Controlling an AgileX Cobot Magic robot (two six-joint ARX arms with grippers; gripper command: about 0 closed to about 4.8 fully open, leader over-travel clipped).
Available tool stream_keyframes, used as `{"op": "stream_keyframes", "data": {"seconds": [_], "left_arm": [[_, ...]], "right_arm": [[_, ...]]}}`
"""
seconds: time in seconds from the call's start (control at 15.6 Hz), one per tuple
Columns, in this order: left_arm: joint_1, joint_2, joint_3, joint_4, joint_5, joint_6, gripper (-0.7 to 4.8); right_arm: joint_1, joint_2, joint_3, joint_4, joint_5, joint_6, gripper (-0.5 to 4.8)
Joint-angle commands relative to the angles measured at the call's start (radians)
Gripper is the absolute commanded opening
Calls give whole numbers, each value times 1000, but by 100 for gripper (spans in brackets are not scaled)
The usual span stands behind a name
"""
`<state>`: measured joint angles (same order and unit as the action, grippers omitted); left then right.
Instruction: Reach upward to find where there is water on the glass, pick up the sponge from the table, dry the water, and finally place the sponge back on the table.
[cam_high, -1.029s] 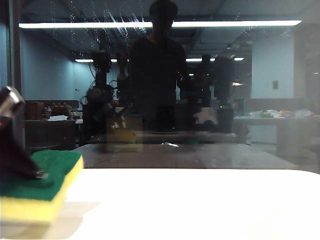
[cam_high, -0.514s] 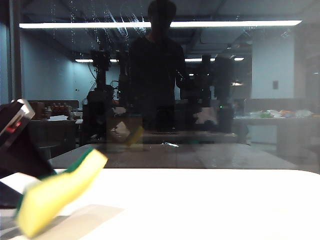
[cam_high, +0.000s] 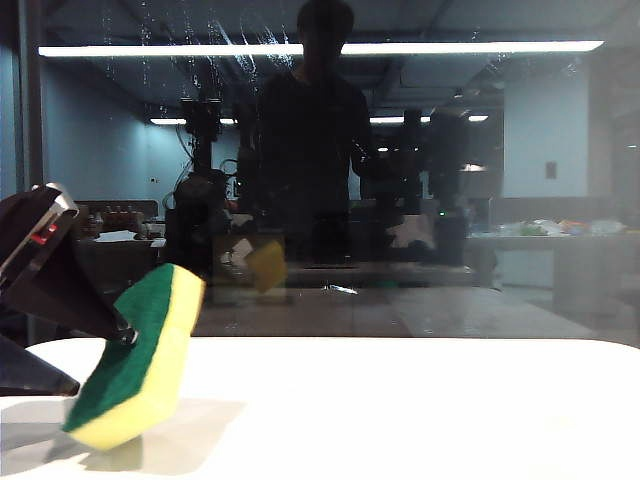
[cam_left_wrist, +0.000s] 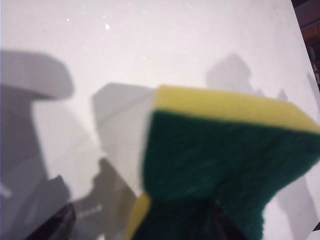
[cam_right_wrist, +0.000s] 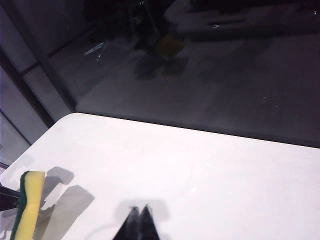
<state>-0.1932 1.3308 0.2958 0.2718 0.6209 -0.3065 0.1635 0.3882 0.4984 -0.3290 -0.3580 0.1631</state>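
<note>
**Tilted sponge at left edge of surface**

Left gripper (cam_high: 95, 355) fingers are spread wide on the green side of the sponge (cam_high: 135, 360), which stands tilted, one yellow end on the white surface (cam_high: 420, 400) near its left edge. Advice: close firmly before raising toward the water (cam_high: 215, 45) high on the glass (cam_high: 560, 180). Right gripper (cam_right_wrist: 139, 220) hovers over the near edge, fingers together. Count: one sponge, two grippers.

Sponge (cam_high: 135, 365): soft yellow foam body, matt and finely porous; dark green scouring face, coarse and fibrous. Table (cam_high: 420, 410): smooth white top with a faint sheen. Glass (cam_high: 480, 200): clear, glossy, mirror-like pane carrying thin whitish water (cam_high: 215, 40) streaks. Left gripper (cam_high: 95, 355): dark, smooth finger surfaces with a slight gloss.
</note>
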Motion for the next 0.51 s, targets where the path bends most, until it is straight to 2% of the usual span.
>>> {"op": "stream_keyframes", "data": {"seconds": [0.06,0.13,0.19,0.26,0.32,0.45,0.51], "left_arm": [[0,-3,4,-3,8,7,350],[0,-3,5,-4,11,7,348],[0,-3,9,-9,12,7,302],[0,-4,12,-13,16,7,204],[0,-5,15,-14,33,13,-17],[0,-11,16,-7,42,19,-1],[0,-14,16,-8,43,19,24]], "right_arm": [[0,-2,3,19,4,3,-1],[0,-2,3,20,4,3,-1],[0,-2,3,20,4,3,-2],[0,-2,3,20,4,3,-1],[0,-2,3,20,4,3,-1],[0,-2,3,20,4,3,-2],[0,-2,3,20,4,3,-2]]}}
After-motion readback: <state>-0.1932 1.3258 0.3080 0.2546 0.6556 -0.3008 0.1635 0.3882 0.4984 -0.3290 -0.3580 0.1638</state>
